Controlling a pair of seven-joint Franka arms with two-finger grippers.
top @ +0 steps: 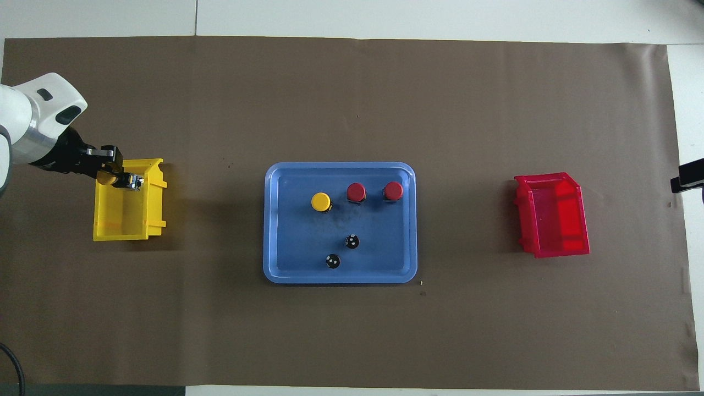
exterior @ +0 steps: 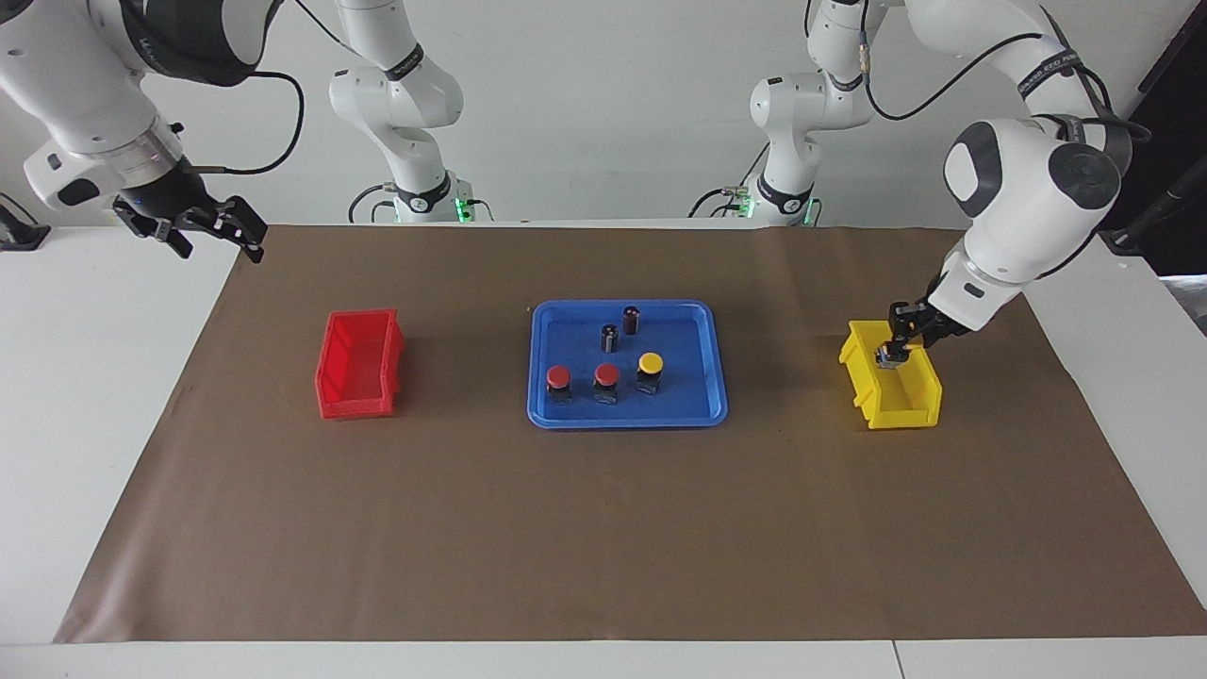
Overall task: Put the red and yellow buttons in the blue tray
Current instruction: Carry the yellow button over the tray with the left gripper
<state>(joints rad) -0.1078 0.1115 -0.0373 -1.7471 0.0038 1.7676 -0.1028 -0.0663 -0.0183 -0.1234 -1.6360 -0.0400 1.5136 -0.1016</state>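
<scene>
The blue tray (exterior: pixel 688 382) (top: pixel 291 242) lies mid-table. In it stand two red buttons (exterior: pixel 558 379) (exterior: pixel 606 376) (top: pixel 356 192) (top: pixel 392 191) and one yellow button (exterior: pixel 650 364) (top: pixel 320 202) in a row. My left gripper (exterior: pixel 894 347) (top: pixel 122 179) hangs well above the yellow bin (exterior: pixel 905 404) (top: pixel 118 220), shut on another yellow button (exterior: pixel 886 356) (top: pixel 106 177) that is lifted clear of the bin floor. My right gripper (exterior: pixel 219 247) is open and holds nothing; it waits in the air over the paper's corner at the right arm's end.
Two dark capless cylinders (exterior: pixel 610 338) (exterior: pixel 631 319) (top: pixel 352 241) (top: pixel 332 261) stand in the tray, nearer to the robots than the buttons. A red bin (exterior: pixel 358 363) (top: pixel 553 214) sits toward the right arm's end. Brown paper covers the table.
</scene>
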